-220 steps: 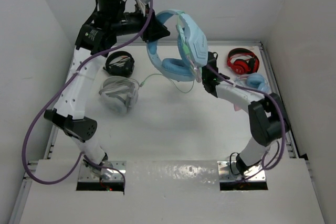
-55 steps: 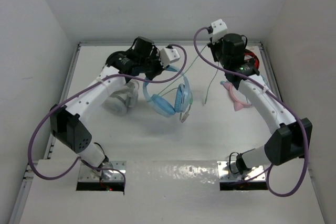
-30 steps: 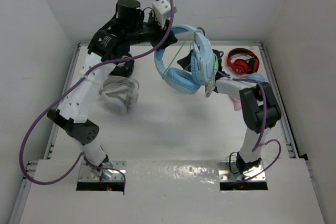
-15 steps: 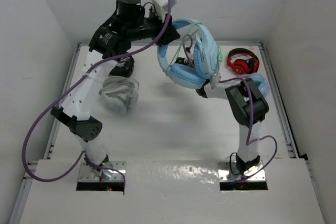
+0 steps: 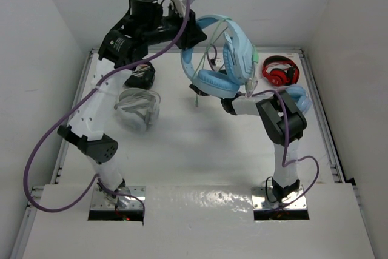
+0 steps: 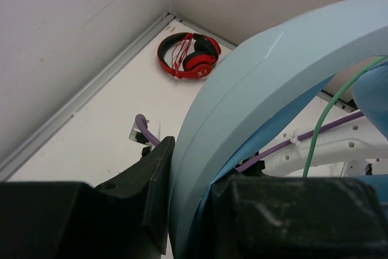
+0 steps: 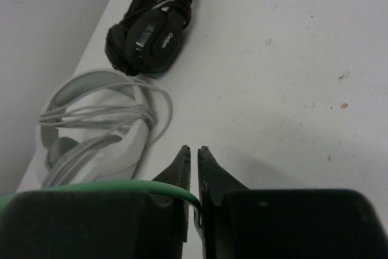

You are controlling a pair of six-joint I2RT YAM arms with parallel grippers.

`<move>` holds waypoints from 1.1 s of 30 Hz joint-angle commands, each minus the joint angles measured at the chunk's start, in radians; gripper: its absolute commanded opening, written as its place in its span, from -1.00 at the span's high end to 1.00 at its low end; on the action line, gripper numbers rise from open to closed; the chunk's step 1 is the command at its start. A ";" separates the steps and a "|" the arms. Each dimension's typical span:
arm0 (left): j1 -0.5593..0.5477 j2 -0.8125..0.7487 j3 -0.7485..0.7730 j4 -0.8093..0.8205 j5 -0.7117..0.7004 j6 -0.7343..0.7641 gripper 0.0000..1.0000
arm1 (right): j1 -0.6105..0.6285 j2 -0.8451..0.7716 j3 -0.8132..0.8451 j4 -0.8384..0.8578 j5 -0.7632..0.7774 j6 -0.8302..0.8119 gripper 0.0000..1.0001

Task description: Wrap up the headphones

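The left hand [image 6: 193,201] clamps the headband [image 6: 254,89] of the headphones [image 5: 213,83], held high at 12 o'clock. The right hand [image 7: 194,165] is pinched nearly shut on their green cable [image 7: 121,186]

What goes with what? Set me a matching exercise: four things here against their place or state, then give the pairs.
Things
1. blue headphones
2. red headphones
3. black headphones
4. green cable

Place or state
A. pinched in the shut right end effector
B. lying near the far right corner
C. held up off the table by the headband, in the left end effector
D. lying beside the grey-white pair

Pairs: 1-C, 2-B, 3-D, 4-A
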 commanded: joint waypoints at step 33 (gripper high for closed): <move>0.416 0.099 -0.259 0.400 -0.541 -0.106 1.00 | 0.503 -0.388 0.210 -0.831 -0.110 -0.675 1.00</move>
